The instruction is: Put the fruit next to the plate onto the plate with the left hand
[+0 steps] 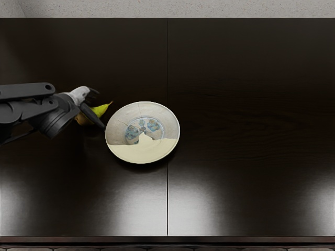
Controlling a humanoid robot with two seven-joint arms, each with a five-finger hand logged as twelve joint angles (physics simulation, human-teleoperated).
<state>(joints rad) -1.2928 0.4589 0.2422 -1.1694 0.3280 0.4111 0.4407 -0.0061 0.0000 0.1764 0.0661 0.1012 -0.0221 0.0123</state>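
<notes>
Dark, glossy bench [251,104] under a pale back wall, head view, the only view supplied. Item one: plate [157,110], round and shallow, left of the bench's middle, with a blue pattern in its well and a cream lower part; nothing lies on it. Item two: fruit [101,110], yellow, with a pointed greenish tip, just beside the plate's left rim and half hidden, so its kind is not certain. It may be a small banana or a pear. Item three: left hand [84,104], its arm entering from the left edge, set directly over the fruit. Whether the fingers are clenched on the fruit or released cannot be told from this angle. Right arm: not in view. Handling, as a judgement: the fruit is probably light, smooth-skinned and easily bruised, so it is best taken across its thicker middle rather than by the tip, with moderate pressure. The carry to the plate is short.
</notes>
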